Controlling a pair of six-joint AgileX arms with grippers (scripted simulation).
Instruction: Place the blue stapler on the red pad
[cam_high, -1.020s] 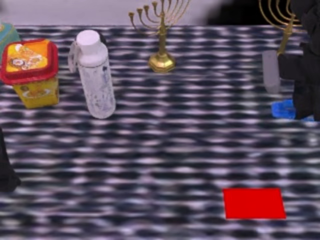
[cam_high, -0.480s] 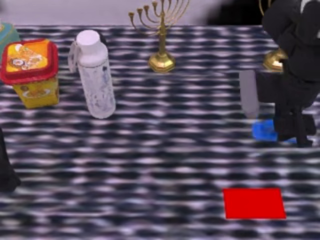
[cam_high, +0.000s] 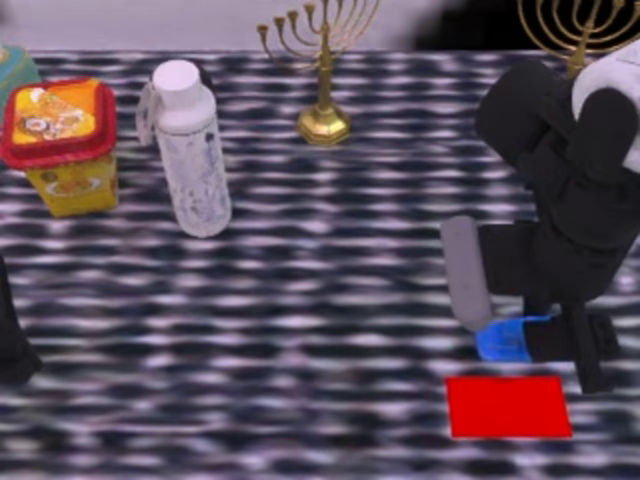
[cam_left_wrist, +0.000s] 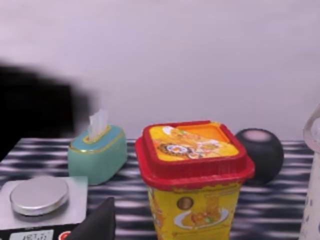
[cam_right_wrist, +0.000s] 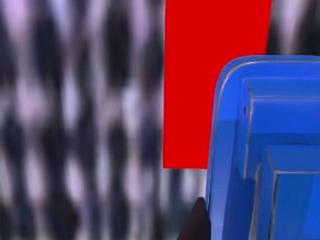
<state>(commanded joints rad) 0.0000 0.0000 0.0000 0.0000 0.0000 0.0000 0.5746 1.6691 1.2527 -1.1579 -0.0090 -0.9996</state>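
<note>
The flat, bright-red square pad (cam_high: 508, 406) lies near the front edge of the black-and-white rippled table (cam_high: 330, 300), on the right side. Just behind it, the right gripper (cam_high: 560, 342) hangs above the table with its dark fingers clamped on the small bright-blue plastic stapler (cam_high: 503, 341), whose free end points left. In the right wrist view the stapler (cam_right_wrist: 267, 150) overlaps the pad (cam_right_wrist: 210, 75) beneath it. The left gripper (cam_high: 12, 340) sits parked at the table's left edge; I cannot tell how its fingers stand. Farther back stand a white plastic bottle (cam_high: 190, 150), a yellow tub with a red-rimmed lid (cam_high: 60, 140) and a golden branched candelabrum (cam_high: 322, 70).
</note>
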